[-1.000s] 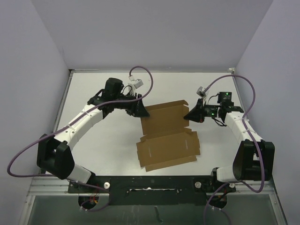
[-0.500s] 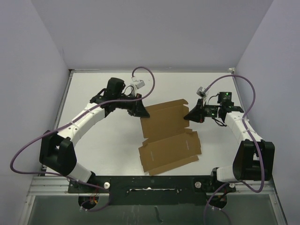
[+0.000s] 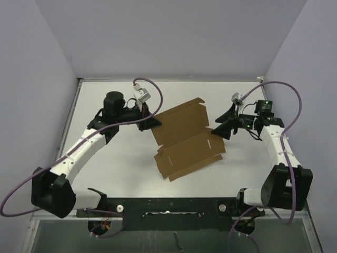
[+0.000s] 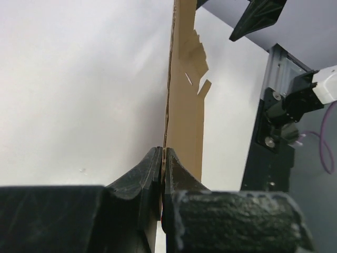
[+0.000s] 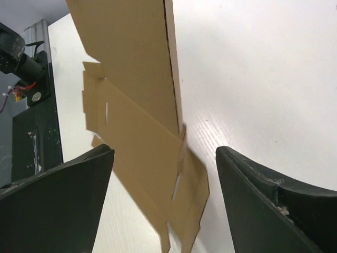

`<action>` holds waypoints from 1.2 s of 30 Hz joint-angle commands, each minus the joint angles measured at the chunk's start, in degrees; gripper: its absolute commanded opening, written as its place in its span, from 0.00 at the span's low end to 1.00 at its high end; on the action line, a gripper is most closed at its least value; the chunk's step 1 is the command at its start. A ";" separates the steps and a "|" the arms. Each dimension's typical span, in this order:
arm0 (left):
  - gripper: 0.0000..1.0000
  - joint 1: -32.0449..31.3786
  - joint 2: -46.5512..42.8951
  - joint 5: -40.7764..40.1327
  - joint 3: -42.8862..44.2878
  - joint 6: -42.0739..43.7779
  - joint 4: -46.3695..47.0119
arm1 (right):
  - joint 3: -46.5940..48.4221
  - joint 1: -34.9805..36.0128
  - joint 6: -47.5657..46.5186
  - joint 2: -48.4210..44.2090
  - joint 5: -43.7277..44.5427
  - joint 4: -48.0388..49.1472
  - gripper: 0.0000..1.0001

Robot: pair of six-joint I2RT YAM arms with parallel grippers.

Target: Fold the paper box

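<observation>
**Only one edge is held: thin card may slip, twist or crease**

The paper box (image 3: 184, 138), a flat die-cut brown sheet, lies mid-table between the arms. The left gripper (image 3: 151, 122) is pressed together on its left edge; the left wrist view shows the fingers (image 4: 152, 171) nipping just the rim of the card. The right gripper (image 3: 225, 122) stands spread just beside the right edge, holding nothing.

The risks, as I judge them:
- With so shallow a pinch, a pull could draw the card out.
- Lifting from one side could make the sheet sag or pivot on the table (image 3: 116, 163) and bend off its scored lines.
- If the right jaws close off-line, they may catch a flap or tab and crumple it.
</observation>
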 commanded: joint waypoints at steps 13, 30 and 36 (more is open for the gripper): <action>0.00 4.39 -16.22 2.04 -15.32 11.53 21.99 | 0.36 -3.90 6.12 -4.32 -3.50 10.54 0.81; 0.00 6.66 -12.87 15.35 -16.45 7.73 29.46 | 0.95 -3.40 -2.36 -3.89 -1.49 5.52 0.79; 0.00 7.71 -12.74 18.16 -18.52 6.03 33.71 | 3.23 0.41 -10.76 -1.98 -2.00 -1.05 0.69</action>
